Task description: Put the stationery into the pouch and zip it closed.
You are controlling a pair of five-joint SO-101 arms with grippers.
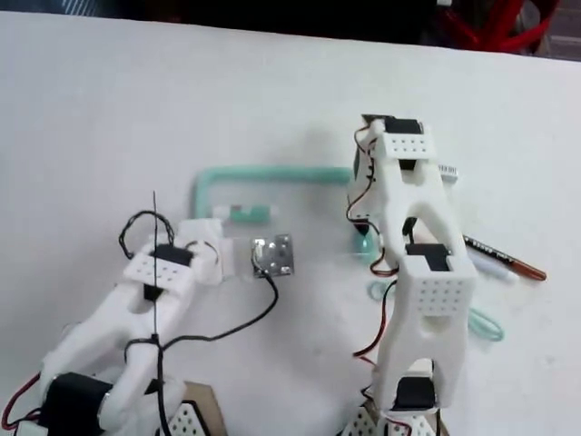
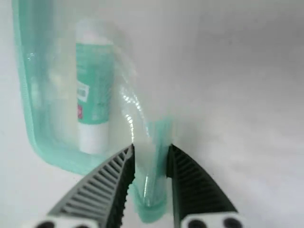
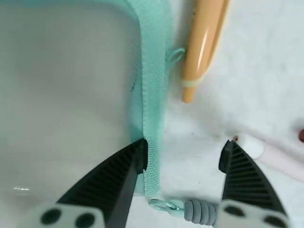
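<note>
My left gripper, lower centre, pinches the clear mint-edged plastic pouch; my right gripper stands open. Being slick, it could slip out.

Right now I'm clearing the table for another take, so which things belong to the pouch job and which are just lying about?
Job:
- pouch
- glue stick, already inside it
- orange pen
- pale pen
- left end effector, shut on the pouch's edge
- right end effector, open at its zip edge

Lying about:
- red frame beyond the table
</note>
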